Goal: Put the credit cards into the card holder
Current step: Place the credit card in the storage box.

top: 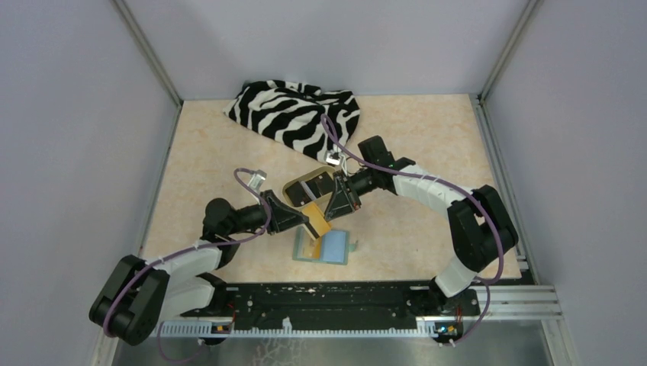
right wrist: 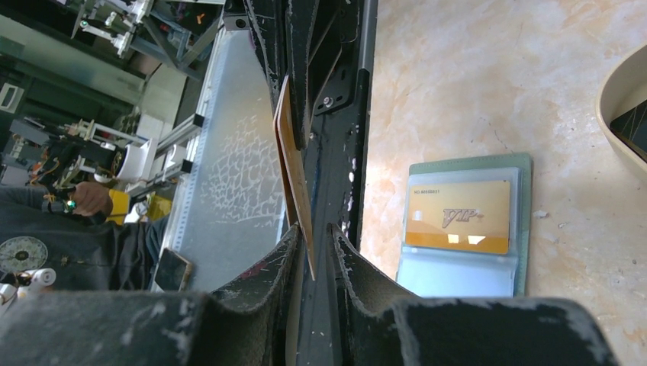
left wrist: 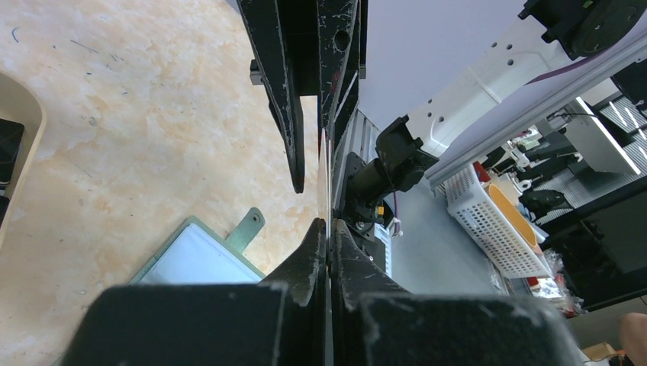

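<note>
Found L pincer (left wrist: pixel 328 229) clamped on gold card (right wrist: pixel 294 171), held edge-on betw. both arms, close by card holder (right wrist: pixel 458 274) lying open on desk (top: pixel 427 152). Noted R pincer (right wrist: pixel 313 232) jaws narrowly apart either side of same card; gripped or only straddled, cannot tell. Logged 2nd gold card (right wrist: pixel 458 217) in holder's clear pocket; dark card (right wrist: pixel 635 126) in tan dish (right wrist: pixel 610 91) nearby.
</note>
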`<state>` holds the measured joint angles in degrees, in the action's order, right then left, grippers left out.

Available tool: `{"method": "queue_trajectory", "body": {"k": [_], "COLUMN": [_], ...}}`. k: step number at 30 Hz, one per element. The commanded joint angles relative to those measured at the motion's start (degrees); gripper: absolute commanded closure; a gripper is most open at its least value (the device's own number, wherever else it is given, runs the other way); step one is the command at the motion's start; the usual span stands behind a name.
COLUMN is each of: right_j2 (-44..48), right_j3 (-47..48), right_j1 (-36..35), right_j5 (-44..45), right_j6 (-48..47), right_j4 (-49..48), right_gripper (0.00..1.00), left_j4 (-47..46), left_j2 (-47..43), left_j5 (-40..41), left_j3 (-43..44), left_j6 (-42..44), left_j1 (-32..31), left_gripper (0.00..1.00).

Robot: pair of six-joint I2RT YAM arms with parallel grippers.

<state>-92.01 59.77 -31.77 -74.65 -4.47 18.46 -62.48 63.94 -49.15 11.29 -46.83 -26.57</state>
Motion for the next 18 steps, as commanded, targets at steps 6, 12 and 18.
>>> {"method": "queue_trajectory", "body": {"k": [6, 12, 18], "right_j2": [1.02, -1.26, -8.65], "right_j3": [2.12, 3.52, 14.12], "right_j1": [-0.98, -1.37, -1.0], "right_j5": [-0.69, -1.11, 1.23], "right_j6": [-1.95, -0.42, -14.66], "right_j4": [-1.5, -2.32, 14.16], "right_gripper": [0.81, 0.93, 1.0], "left_j4": [-2.91, -0.93, 6.05], "left_j2": [0.8, 2.31, 5.42], "left_j5": [0.47, 1.72, 2.92], "left_j3": [2.22, 4.11, 9.15], "left_j6": [0.14, 2.58, 12.49], "left_j1": [0.21, 0.33, 1.3], "left_gripper": [1.0, 1.0, 1.0]}}
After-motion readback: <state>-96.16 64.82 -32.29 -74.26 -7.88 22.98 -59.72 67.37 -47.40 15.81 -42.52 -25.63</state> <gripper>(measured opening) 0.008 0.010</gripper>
